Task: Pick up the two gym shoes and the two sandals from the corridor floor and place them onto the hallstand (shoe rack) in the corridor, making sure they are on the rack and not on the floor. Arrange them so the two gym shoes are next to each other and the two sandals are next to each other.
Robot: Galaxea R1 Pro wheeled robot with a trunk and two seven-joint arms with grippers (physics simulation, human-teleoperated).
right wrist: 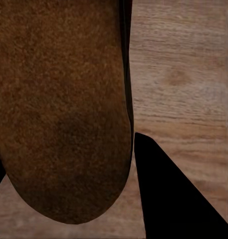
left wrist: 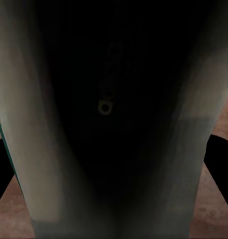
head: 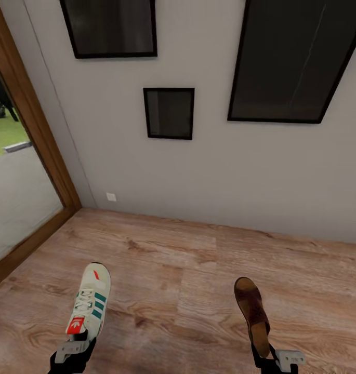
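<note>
Left claw [head: 74,349] clamps gym shoe [head: 89,304], right claw [head: 268,358] clamps sandal [head: 252,311]; floor [head: 172,280] ahead open.

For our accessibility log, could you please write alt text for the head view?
The left gripper holds a gym shoe and the right gripper a brown sandal, above the wood-plank corridor floor. Behind is a grey wall with three dark frames.

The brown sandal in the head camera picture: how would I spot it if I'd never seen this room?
Start at the pale wall with its dark frames, then drop to the wood-plank floor. The sandal is held up over it at the lower right, heel end in the right gripper. Unlike the cream sneaker with green stripes opposite, it is plain brown with an open toe.
</note>
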